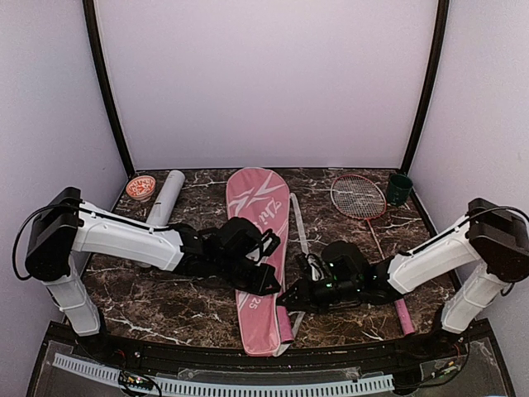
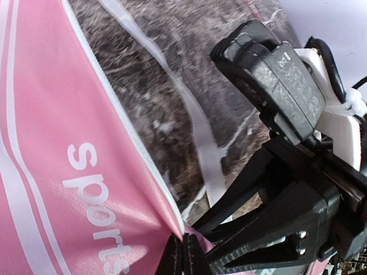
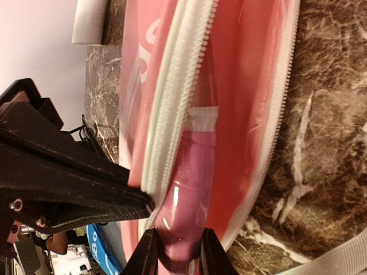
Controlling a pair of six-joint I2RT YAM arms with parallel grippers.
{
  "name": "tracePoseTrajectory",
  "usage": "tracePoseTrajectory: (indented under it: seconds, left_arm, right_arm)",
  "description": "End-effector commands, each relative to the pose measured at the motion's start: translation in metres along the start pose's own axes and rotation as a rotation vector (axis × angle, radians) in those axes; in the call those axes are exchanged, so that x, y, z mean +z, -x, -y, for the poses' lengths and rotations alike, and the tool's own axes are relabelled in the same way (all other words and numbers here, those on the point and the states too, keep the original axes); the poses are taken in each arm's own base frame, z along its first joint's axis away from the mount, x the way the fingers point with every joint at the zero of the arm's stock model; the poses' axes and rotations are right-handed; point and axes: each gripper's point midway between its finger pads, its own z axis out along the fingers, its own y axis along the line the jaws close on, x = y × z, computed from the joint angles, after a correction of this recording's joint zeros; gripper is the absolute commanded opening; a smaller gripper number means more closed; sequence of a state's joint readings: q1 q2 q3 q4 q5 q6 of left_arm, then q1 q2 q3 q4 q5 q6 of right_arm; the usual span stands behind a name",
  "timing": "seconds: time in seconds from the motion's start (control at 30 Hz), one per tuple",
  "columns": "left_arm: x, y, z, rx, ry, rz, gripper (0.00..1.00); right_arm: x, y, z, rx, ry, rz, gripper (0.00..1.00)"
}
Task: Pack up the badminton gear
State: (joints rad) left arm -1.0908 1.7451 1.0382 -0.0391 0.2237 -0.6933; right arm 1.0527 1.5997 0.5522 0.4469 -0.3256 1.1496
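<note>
right gripper [image 3: 178,243], jaws narrowed on a pink-wrapped racket handle [image 3: 192,183], holds it inside the unzipped mouth of the long pink racket-shaped bag [image 3: 252,86]; left gripper [image 2: 182,255], jaws closed, pinches the upper zip edge. step, apparently: bagging one racket. next: slide it deeper, then release.

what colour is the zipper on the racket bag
The zipper is white, edging the pink bag; best in right wrist view.

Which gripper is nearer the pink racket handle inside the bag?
Right. The right gripper is closed around the pink racket handle; the left gripper pinches the zipper edge of the pink racket bag just beside it.
</note>
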Motion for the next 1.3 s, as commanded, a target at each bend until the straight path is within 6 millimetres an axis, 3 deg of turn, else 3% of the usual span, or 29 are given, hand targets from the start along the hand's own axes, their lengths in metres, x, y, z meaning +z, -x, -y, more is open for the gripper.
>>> tracePoseTrajectory:
  seconds: [0.0, 0.2, 0.3, 0.53, 0.67, 0.77, 0.9, 1.1, 1.27]
  left_arm:
    - [-0.023, -0.018, 0.062, 0.070, -0.266, -0.066, 0.00]
    - [-0.028, -0.013, 0.084, 0.100, -0.380, -0.055, 0.00]
    - [-0.030, -0.012, 0.091, 0.100, -0.423, -0.055, 0.00]
    - [-0.041, -0.008, 0.098, 0.095, -0.464, -0.030, 0.00]
    - [-0.036, -0.012, 0.087, 0.060, -0.455, -0.038, 0.00]
    - [-0.030, -0.016, 0.076, 0.020, -0.450, -0.036, 0.00]
    - [-0.026, -0.014, 0.058, -0.036, -0.424, -0.004, 0.00]
    - [-0.026, 0.002, 0.030, -0.107, -0.328, 0.074, 0.00]
    - [-0.024, 0.007, 0.032, -0.168, -0.377, 0.101, 0.00]
  right_arm:
    - [-0.033, 0.066, -0.041, -0.056, 0.103, 0.329, 0.00]
    - [-0.015, 0.063, -0.040, -0.061, 0.121, 0.296, 0.00]
    - [0.002, 0.061, -0.018, -0.059, 0.076, 0.282, 0.00]
    - [0.007, 0.062, -0.012, -0.048, 0.077, 0.284, 0.00]
    - [-0.006, 0.068, -0.031, -0.050, 0.136, 0.311, 0.00]
    - [-0.031, 0.076, -0.054, -0.065, 0.177, 0.374, 0.00]
    - [-0.046, 0.083, -0.048, -0.081, 0.127, 0.436, 0.00]
    - [-0.027, 0.068, -0.023, -0.069, 0.102, 0.347, 0.00]
    - [-0.009, 0.060, -0.023, -0.091, 0.127, 0.269, 0.00]
